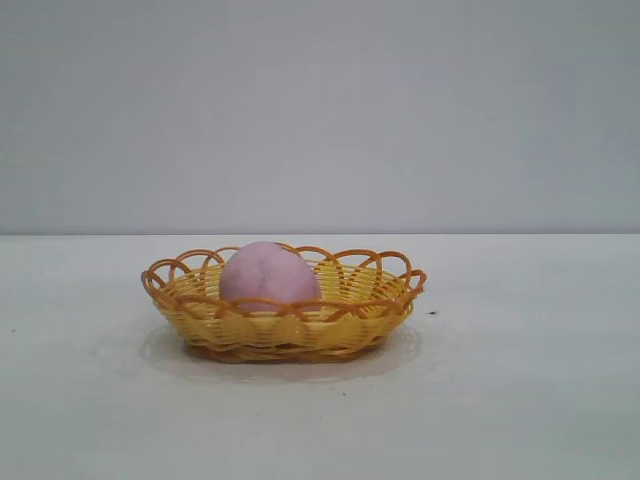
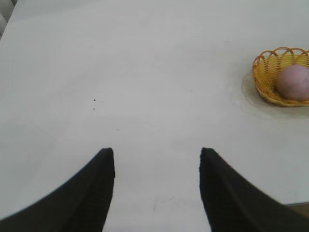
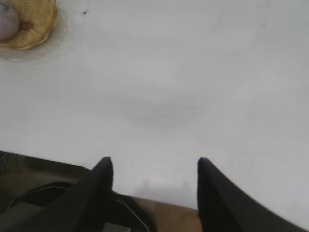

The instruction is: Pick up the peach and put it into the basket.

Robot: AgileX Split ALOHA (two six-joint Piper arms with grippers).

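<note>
Exterior view: the peach (image 1: 268, 274) rests inside the basket (image 1: 350, 325), toward the left part of its oval, leaning close to the looped rim. The basket stands on the white bench (image 1: 520, 400), roughly central. Neither arm appears in this view.

Left wrist view: the left end effector (image 2: 157, 159) hangs over bare bench, well apart from the basket (image 2: 264, 82), its two dark fingers spread wide with nothing between them. The peach (image 2: 294, 82) is seen seated in the basket at the far edge of this view.

Right wrist view: the right end effector (image 3: 155, 166) is likewise spread and empty, positioned near the bench edge, well apart from the basket (image 3: 36, 26); only a sliver of the peach (image 3: 7, 24) shows.

Status, judged from the present layout: the placement appears complete, with both end effectors clear of the work.

Handling notes, should the peach need regrasping:
- The surface looks matte, so slip is judged low (whether it is real fruit or a replica cannot be told).
- The rounded form tends to roll out of an off-centre pinch. Take hold across the widest part, fingers on opposite flanks.
- Approach from above; the rim blocks a sideways entry.
- The basket looks light and may slide if nudged.
</note>
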